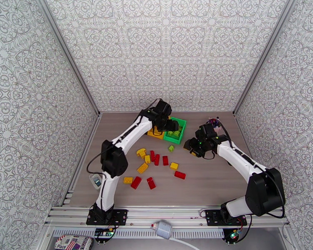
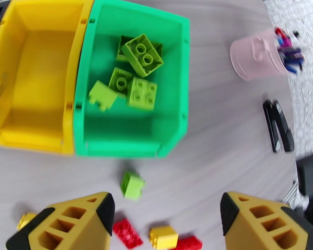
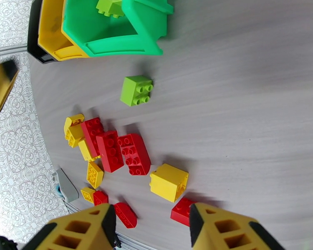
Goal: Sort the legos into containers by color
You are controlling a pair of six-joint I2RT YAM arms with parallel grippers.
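Observation:
The green bin (image 2: pixel 173 80) holds several light green bricks (image 2: pixel 142 55). The yellow bin (image 2: pixel 35 76) stands against its left side with nothing in it, and the black bin (image 3: pixel 33 38) peeks out beyond that. My left gripper (image 2: pixel 167 217) hovers open above the table just in front of the green bin, with nothing between its fingers. One loose green brick (image 3: pixel 135 90) lies before the bin. Red bricks (image 3: pixel 133 153) and yellow bricks (image 3: pixel 169 182) are scattered mid-table (image 1: pixel 156 163). My right gripper (image 3: pixel 150 230) is open above the right side of that scatter.
A pink cup of pens (image 2: pixel 256 55) stands right of the green bin, with a black stapler-like object (image 2: pixel 277 126) in front of it. A small grey device (image 1: pixel 96 180) lies at the table's left edge. Patterned walls enclose the table.

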